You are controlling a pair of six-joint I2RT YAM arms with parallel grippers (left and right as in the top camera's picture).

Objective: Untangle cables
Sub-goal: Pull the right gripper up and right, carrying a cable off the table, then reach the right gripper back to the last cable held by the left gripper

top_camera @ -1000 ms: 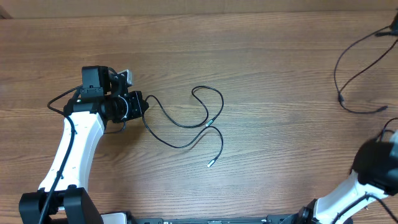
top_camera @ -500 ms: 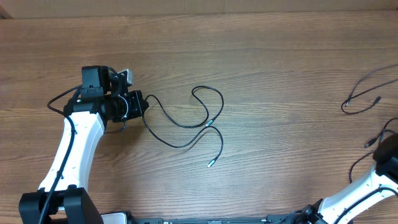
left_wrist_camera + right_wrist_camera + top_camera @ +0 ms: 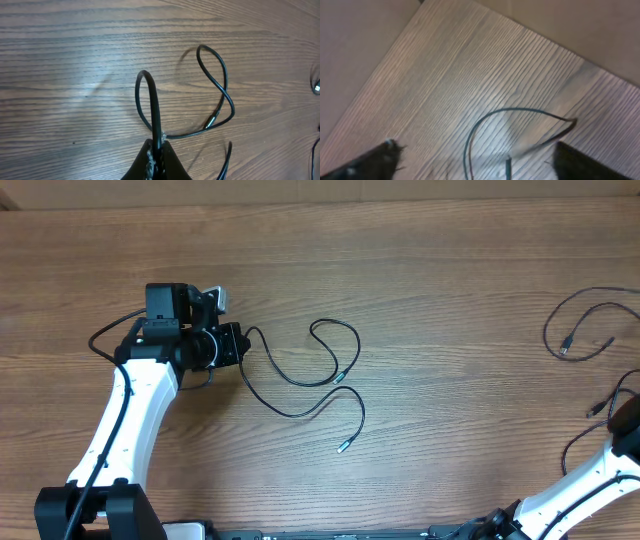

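The left arm [image 3: 138, 405] wears smooth white shells over its long link, with rounded black joints and a black base block at the lower left of the overhead frame. A thin black wire [image 3: 118, 402] runs along the shell and loops out beside a boxy black camera housing [image 3: 165, 305]. The right arm [image 3: 572, 485], at lower right, shows the same white shell and a black joint.

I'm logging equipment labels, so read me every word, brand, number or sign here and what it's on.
None readable: no words, labels, numbers or signs show on the wooden table, the cables, or the left end effector. The right wrist view is blurred; no markings can be made out there.
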